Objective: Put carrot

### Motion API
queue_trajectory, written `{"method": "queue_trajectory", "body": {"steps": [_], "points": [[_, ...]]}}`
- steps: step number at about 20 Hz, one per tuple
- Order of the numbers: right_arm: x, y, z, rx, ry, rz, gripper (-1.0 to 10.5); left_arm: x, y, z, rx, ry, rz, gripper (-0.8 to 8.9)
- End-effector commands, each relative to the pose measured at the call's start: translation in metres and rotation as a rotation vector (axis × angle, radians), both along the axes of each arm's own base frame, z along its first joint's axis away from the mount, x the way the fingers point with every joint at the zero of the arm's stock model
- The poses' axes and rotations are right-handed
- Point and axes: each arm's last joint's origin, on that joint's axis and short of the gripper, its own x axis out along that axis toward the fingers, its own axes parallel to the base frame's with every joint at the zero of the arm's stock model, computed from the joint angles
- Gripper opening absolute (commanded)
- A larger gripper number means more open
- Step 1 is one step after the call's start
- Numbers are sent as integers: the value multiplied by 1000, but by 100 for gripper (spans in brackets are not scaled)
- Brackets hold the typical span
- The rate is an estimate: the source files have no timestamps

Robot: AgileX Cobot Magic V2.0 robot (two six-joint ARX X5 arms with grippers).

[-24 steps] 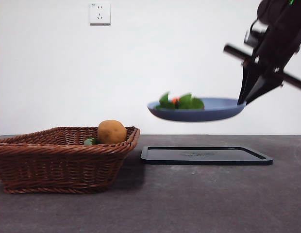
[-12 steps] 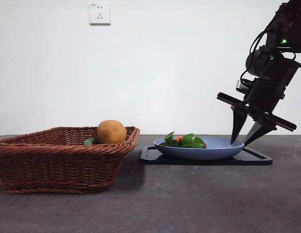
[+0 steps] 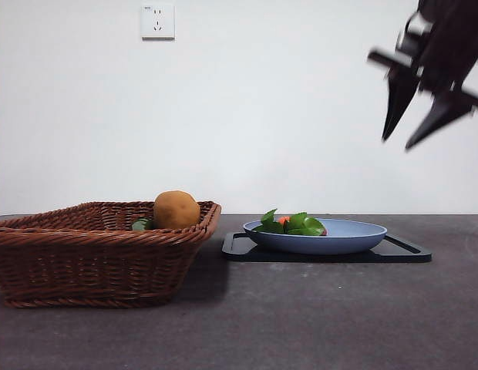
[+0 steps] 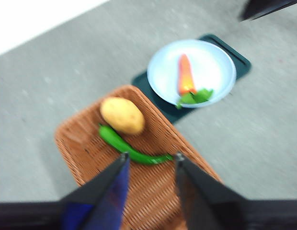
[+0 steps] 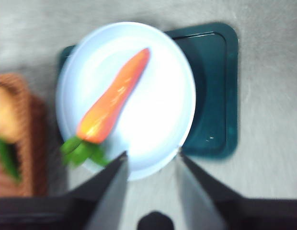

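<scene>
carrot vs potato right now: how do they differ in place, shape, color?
Place: the carrot lies in the blue plate on the dark tray; the potato sits in the wicker basket.
Shape: the carrot is long and tapered with green leaves; the potato is a rounded, leafless oval.
Color: the carrot is orange, the potato tan-yellow.
Shared: neither is held by a hand.

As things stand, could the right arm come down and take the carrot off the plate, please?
Probably yes: the right tool hangs open above the plate, and the carrot lies uncovered on it, with nothing between them.
</scene>
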Motion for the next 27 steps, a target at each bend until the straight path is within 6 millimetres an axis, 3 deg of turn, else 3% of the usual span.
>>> {"method": "queue_trajectory", "body": {"steps": [1, 5, 8, 11, 15, 19, 27], "points": [[-19, 9, 24, -22, -43, 66, 38, 9, 0, 4, 42, -57, -10, 33], [-77, 29, 63, -211, -121, 132, 3, 29, 18, -1, 116, -58, 65, 6], [-121, 39, 78, -314, -321, 127, 3, 39, 44, -12, 64, -51, 129, 6], [-165, 40, 76, -242, -565, 142, 3, 33, 70, -37, -50, -107, 157, 6], [-208, 28, 46, -203, -830, 79, 3, 8, 85, -80, -204, -247, 166, 6], [-226, 20, 18, -164, -977, 28, 3, -11, 89, -107, -265, -298, 164, 6], [-225, 20, 17, -168, -965, 29, 4, -9, 88, -112, -254, -242, 150, 8]]}}
